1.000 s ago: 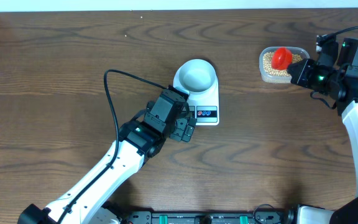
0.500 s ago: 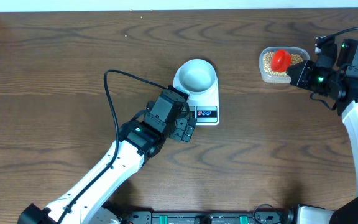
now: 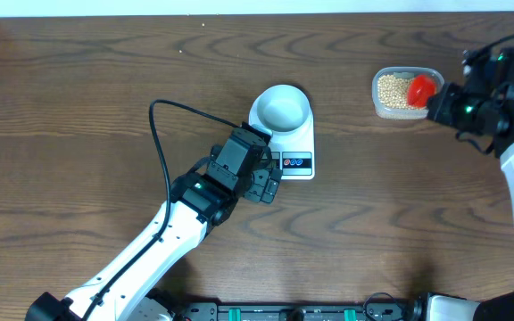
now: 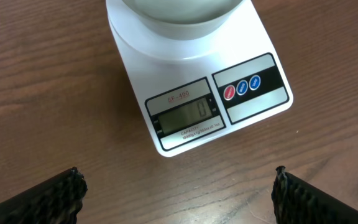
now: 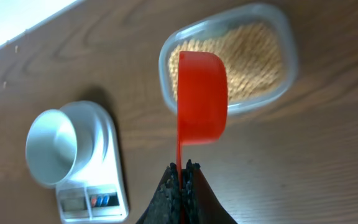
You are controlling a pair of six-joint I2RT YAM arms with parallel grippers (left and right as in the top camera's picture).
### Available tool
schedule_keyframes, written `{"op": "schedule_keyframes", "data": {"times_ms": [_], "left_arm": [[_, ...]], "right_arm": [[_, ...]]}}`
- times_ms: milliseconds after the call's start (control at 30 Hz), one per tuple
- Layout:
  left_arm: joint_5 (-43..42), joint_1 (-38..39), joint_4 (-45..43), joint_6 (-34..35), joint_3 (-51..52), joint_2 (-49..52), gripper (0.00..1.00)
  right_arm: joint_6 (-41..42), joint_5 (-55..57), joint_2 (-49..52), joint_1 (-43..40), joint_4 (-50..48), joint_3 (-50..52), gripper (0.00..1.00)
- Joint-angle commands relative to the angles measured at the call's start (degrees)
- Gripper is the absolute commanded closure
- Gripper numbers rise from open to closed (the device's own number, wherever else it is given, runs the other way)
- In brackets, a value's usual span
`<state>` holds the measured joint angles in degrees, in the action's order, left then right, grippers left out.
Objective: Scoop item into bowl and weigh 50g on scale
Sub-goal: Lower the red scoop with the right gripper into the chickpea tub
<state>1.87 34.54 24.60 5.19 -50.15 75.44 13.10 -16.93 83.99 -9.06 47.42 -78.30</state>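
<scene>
Left wrist: scale (image 4: 166, 74) marked "SF-400", display reads 0; left jaws wide open. Right jaws clamp red scoop (image 5: 202, 96) by its handle, over beans (image 5: 253, 62).

Bowl (image 3: 281, 107) sits on scale (image 3: 298, 143); red scoop (image 3: 422, 87) hovers over tub (image 3: 391, 114).

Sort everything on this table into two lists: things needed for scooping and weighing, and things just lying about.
Needed: small round tan beans; clear plastic tub holding them; red plastic scoop; pale round bowl; flat white digital scale.
Lying about: nothing.
</scene>
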Motion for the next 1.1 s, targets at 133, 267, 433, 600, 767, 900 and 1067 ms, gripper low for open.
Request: {"op": "schedule_keyframes", "data": {"times_ms": [133, 267, 433, 600, 767, 900, 1067], "left_arm": [[0.52, -0.28, -0.02, 0.07, 0.59, 0.17, 0.02], [0.52, -0.28, -0.02, 0.07, 0.59, 0.17, 0.02], [0.52, -0.28, -0.02, 0.04, 0.59, 0.15, 0.02], [0.52, -0.28, 0.0, 0.07, 0.59, 0.15, 0.02], [0.52, -0.28, 0.0, 0.07, 0.59, 0.17, 0.02], [0.52, -0.28, -0.02, 0.04, 0.59, 0.15, 0.02], [0.52, -0.28, -0.02, 0.07, 0.59, 0.15, 0.02]], "right_arm": [[-5.07, 9.73, 6.91, 0.55, 5.31, -10.75, 0.99], [-8.79, 9.7, 13.84, 0.59, 8.35, -16.41, 0.99], [-13.49, 9.75, 19.87, 1.42, 7.58, -18.69, 0.99], [-13.68, 9.75, 23.02, 1.73, 6.43, -18.67, 0.99], [-13.81, 9.7, 24.96, 2.1, 5.6, -18.67, 0.99], [-13.84, 9.73, 26.64, 2.32, 5.79, -18.6, 0.99], [-13.84, 9.68, 28.46, 2.36, 5.92, -18.58, 0.99]]}}
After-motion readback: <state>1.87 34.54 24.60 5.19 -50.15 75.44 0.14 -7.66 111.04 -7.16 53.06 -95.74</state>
